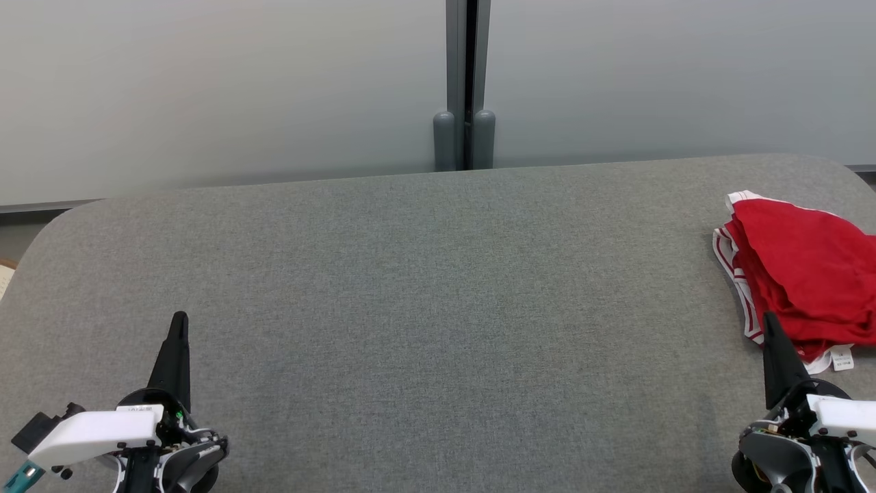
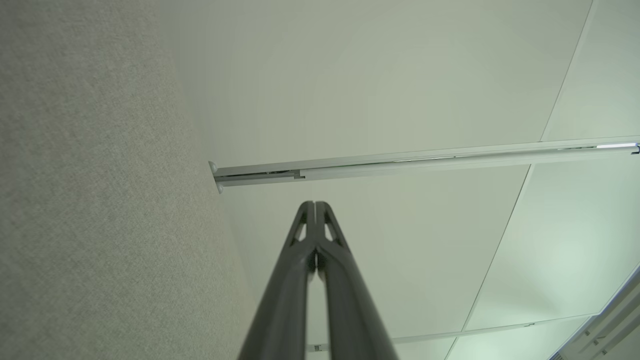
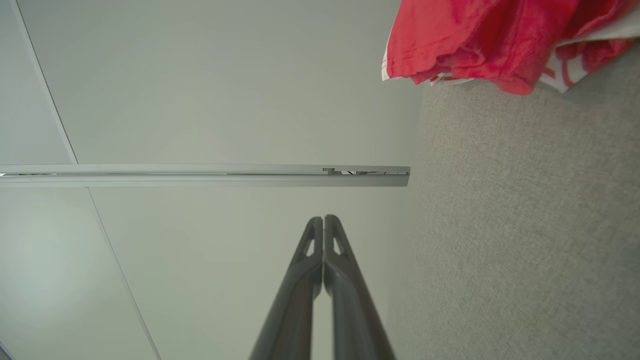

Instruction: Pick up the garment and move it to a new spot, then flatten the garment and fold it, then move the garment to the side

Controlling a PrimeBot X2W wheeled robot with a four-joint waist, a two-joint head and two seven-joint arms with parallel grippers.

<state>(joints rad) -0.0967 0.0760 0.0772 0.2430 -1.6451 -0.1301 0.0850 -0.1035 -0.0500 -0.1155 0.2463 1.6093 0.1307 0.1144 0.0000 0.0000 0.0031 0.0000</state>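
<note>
The garment (image 1: 797, 270) is red with white trim and a small white label, lying folded at the far right of the grey table (image 1: 424, 287), partly cut off by the head view's right edge. It also appears at the top right of the right wrist view as the garment (image 3: 480, 40). My right gripper (image 1: 771, 318) stands at the lower right, shut and holding nothing, its tip just in front of the garment's near edge. My left gripper (image 1: 180, 318) is at the lower left, shut and holding nothing, far from the cloth. Both wrist views show closed fingers, left gripper (image 2: 315, 205) and right gripper (image 3: 323, 219).
A pale partition wall (image 1: 226, 89) with a dark vertical post (image 1: 465, 82) runs behind the table's far edge. The table's corners are rounded. A bit of floor and a pale object (image 1: 5, 274) show past the left edge.
</note>
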